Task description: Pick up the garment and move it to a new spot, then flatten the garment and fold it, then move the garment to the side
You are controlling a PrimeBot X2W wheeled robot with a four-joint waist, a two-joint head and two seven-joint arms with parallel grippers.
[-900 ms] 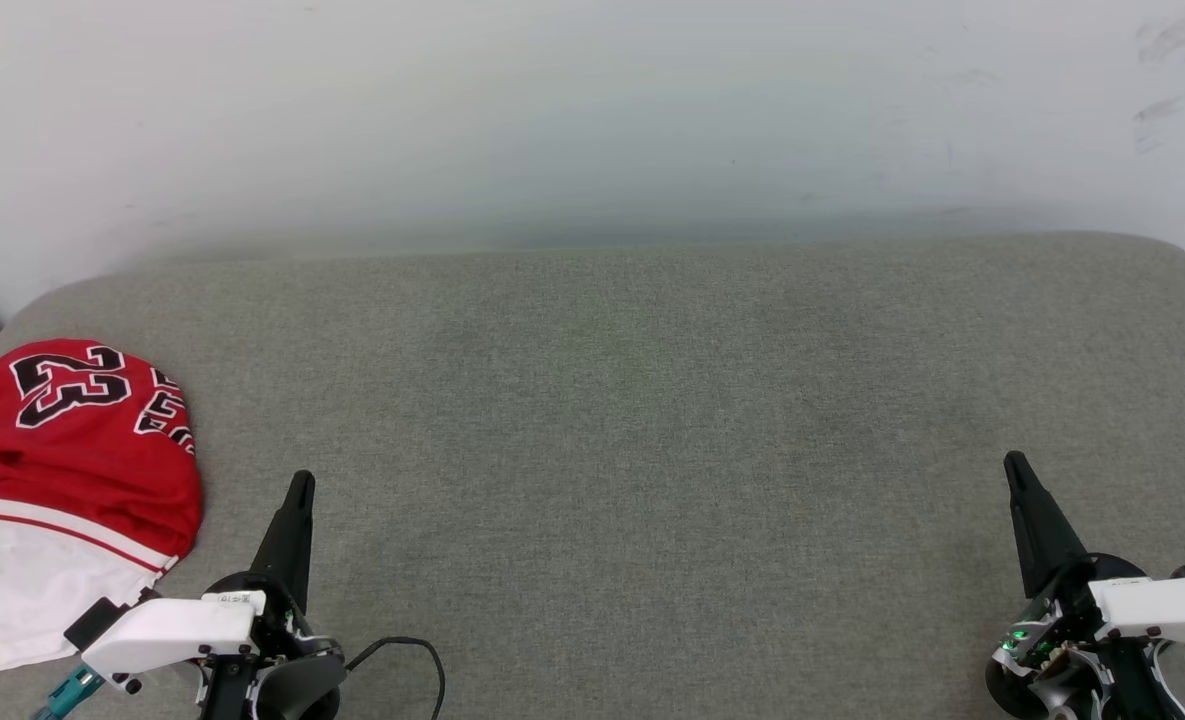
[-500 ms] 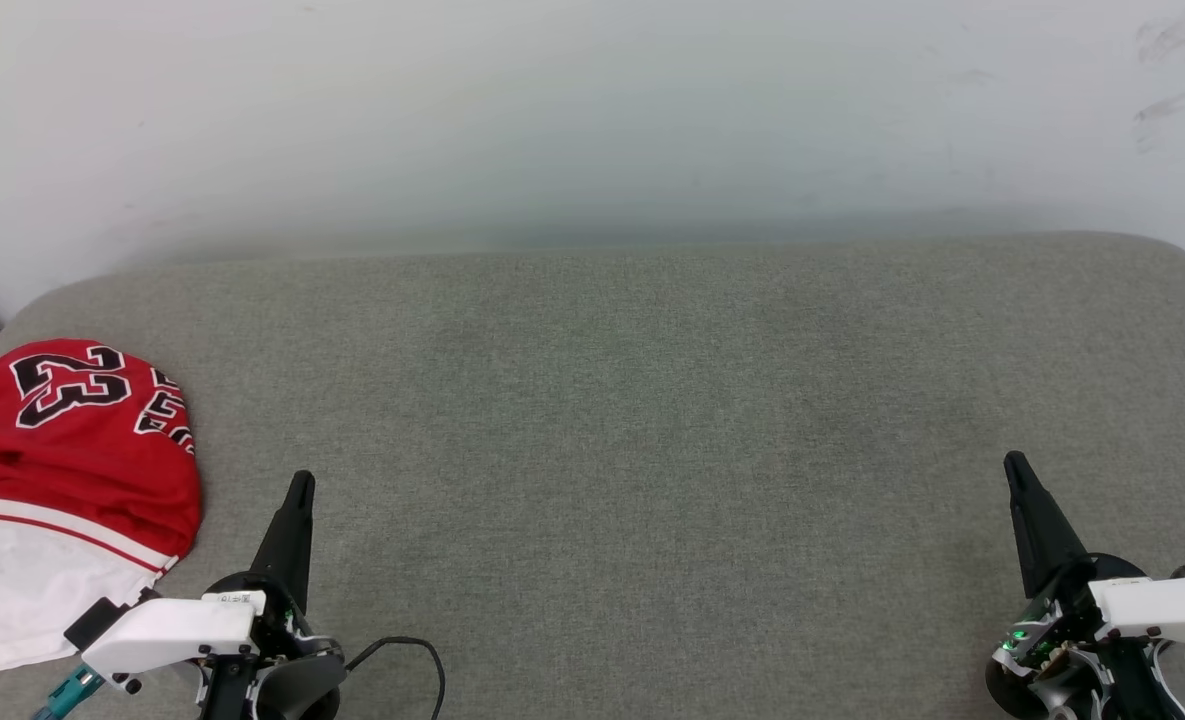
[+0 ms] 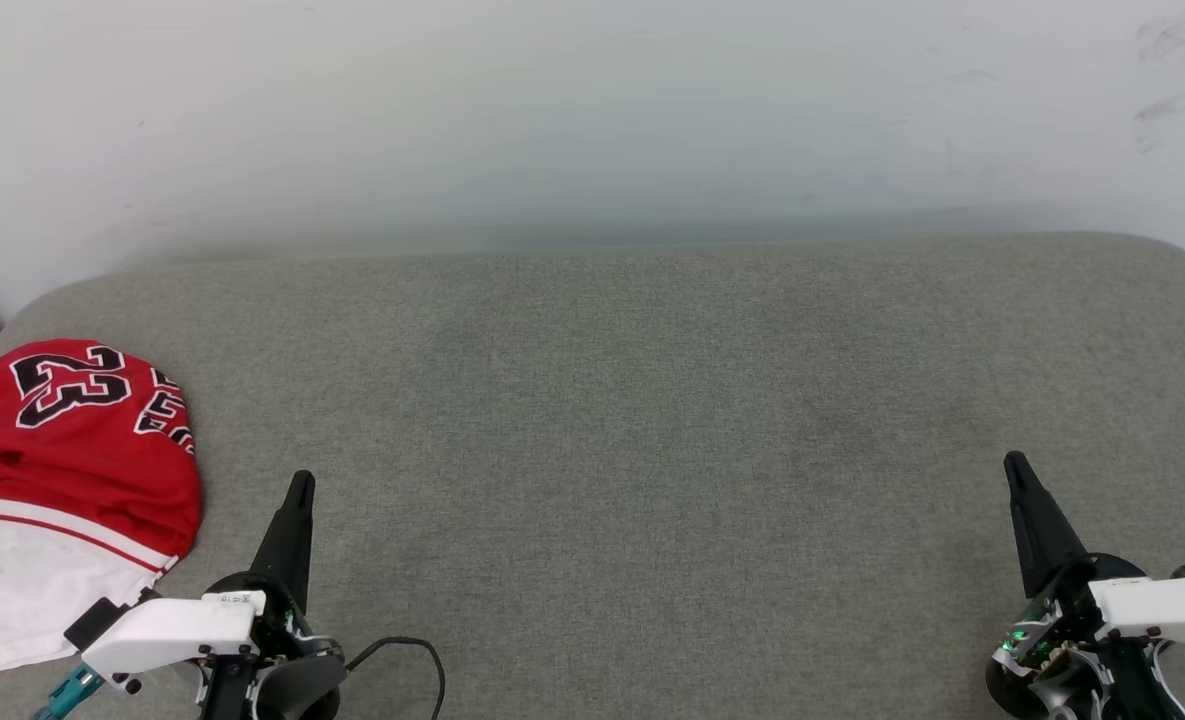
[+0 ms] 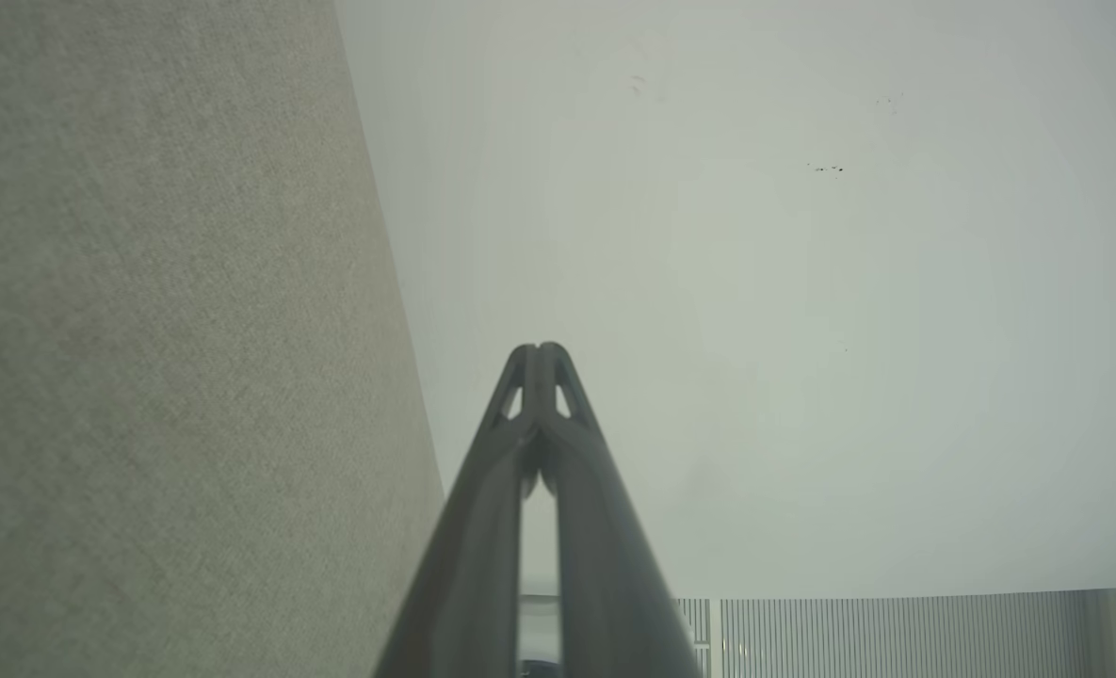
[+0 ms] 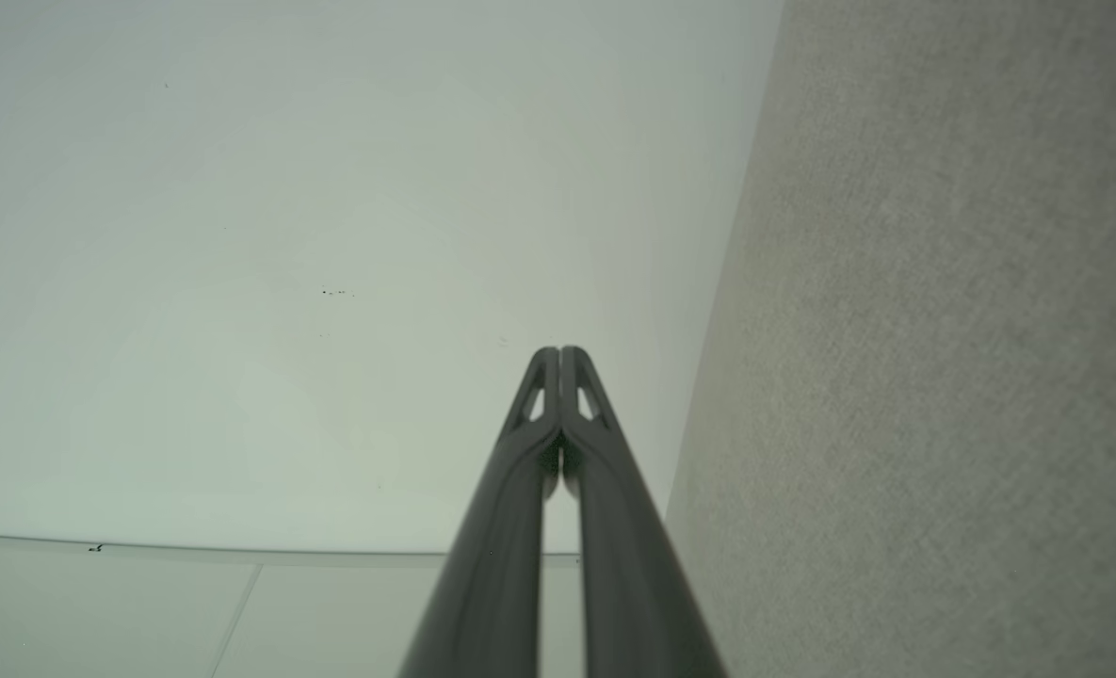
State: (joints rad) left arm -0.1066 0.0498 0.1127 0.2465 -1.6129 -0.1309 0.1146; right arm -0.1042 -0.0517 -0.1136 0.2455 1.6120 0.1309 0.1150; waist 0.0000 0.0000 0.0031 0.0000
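The garment [image 3: 62, 470] is a soft shirt that lies in a heap at the far left side of the big grey cushion [image 3: 632, 420], close to its left edge. The top part of the shirt is bright red. On the red there is a big black "23", and each number has a white line round it. Beside the number there are more black letters with white edges, but they bend over a fold and I cannot read them. Lower down there is a white band with a thin red stripe across it. Under that the cloth is white. The white part is nearest the robot and goes off the left edge of the head view. The shirt is bunched up and round, not flat, and the red part has some creases.

The left gripper [image 3: 301, 480] is just to the right of the shirt, near it but not touching it. Its two dark fingers are pressed tight together, tip to tip, and they are empty. The right gripper [image 3: 1012, 462] is far over on the other side of the cushion, well apart from the shirt. Its fingers are squeezed together too, and they hold nothing. Both grippers point toward the pale wall [image 3: 552, 120] behind the cushion. A thin black cable [image 3: 422, 648] curls on the cushion by the left gripper
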